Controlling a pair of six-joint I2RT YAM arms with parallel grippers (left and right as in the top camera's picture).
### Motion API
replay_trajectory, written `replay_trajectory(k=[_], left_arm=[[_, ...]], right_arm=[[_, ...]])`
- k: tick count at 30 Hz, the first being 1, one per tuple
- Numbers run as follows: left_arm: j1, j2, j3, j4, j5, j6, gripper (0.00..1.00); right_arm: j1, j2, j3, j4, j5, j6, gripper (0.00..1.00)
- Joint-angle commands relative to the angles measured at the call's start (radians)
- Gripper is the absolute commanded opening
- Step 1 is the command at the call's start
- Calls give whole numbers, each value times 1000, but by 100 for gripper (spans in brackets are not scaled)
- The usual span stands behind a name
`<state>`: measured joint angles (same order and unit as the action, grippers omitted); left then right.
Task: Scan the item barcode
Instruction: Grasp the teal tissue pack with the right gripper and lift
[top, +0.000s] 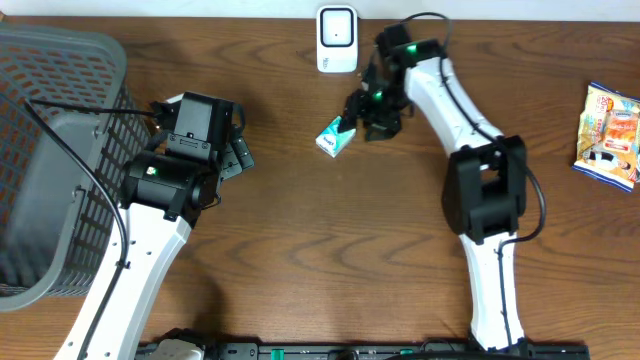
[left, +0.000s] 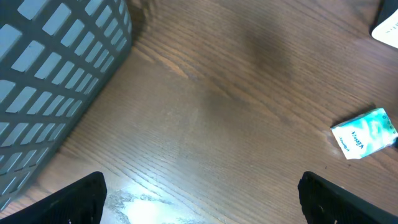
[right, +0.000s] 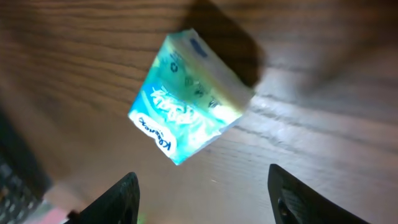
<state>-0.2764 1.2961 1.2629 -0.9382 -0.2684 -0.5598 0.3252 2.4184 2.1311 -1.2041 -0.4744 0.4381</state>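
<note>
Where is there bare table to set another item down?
Bare wood lies between the right arm and the snack packet, and in front between the left arm and right arm. Crowded around the scanner and tissue pack.

Overhead: even, diffuse light from above, sharp except for the motion-blurred right gripper, only faint soft shadows on the table (top: 300, 260); the white scanner (top: 337, 40) is close to clipping. Left wrist: glare patch on the wood at bottom centre, dim smudge of shadow top centre, basket (left: 50, 68) slightly soft up close. Right wrist: dim and blurry, grain smeared at left; tissue pack (right: 186, 99) lit bright, throws a hard dark shadow up-right; glare streak on the wood to its right.
</note>
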Motion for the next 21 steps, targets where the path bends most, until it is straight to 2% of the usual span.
replay_trajectory(k=[1, 5, 11, 21], left_arm=[[3, 6, 4, -3, -18, 10, 98], [3, 6, 4, -3, -18, 10, 98], [3, 6, 4, -3, -18, 10, 98], [3, 6, 4, -3, -18, 10, 98]], right_arm=[[40, -49, 4, 0, 134, 229, 61], [76, -49, -11, 20, 187, 303, 61], [97, -49, -52, 90, 237, 339, 61], [94, -49, -191, 245, 203, 378, 45]])
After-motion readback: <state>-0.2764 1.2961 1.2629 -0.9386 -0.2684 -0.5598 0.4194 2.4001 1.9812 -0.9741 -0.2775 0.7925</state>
